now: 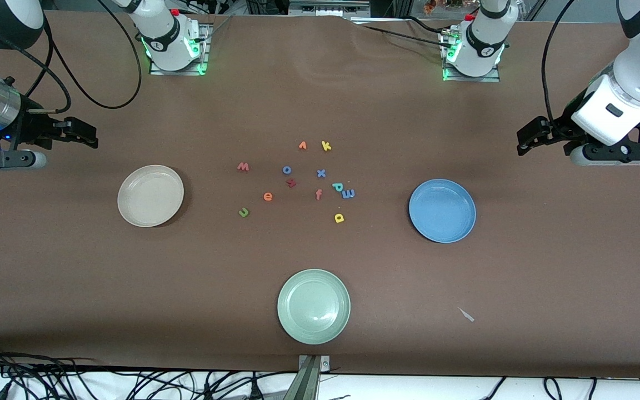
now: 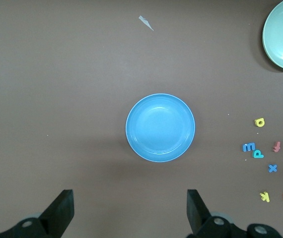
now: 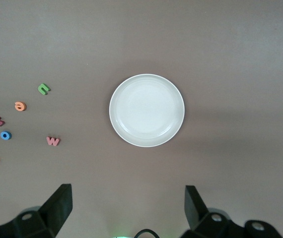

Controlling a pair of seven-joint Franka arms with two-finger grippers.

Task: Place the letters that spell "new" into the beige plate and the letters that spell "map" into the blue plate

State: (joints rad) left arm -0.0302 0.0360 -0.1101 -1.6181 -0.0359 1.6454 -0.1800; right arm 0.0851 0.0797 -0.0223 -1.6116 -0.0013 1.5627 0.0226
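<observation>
The beige plate (image 1: 150,195) (image 3: 147,110) and the blue plate (image 1: 442,210) (image 2: 160,128) lie empty toward opposite ends of the table. Between them are scattered the green n (image 1: 244,211) (image 3: 43,89), orange e (image 1: 268,196) (image 3: 20,106), pinkish-red w (image 1: 243,166) (image 3: 53,141), blue m (image 1: 348,193) (image 2: 248,147), teal p (image 1: 338,186) (image 2: 258,154) and yellow a (image 1: 339,218) (image 2: 260,122). My left gripper (image 1: 524,140) (image 2: 130,198) hangs open over bare table at the left arm's end. My right gripper (image 1: 89,136) (image 3: 128,196) hangs open at the right arm's end. Neither holds anything.
A pale green plate (image 1: 313,306) lies nearest the front camera. Other letters sit among the cluster: yellow k (image 1: 326,146), orange v (image 1: 302,145), blue o (image 1: 286,169), blue x (image 1: 321,173), a dark red letter (image 1: 291,182), orange-red f (image 1: 318,194). A paper scrap (image 1: 466,314) lies near the front edge.
</observation>
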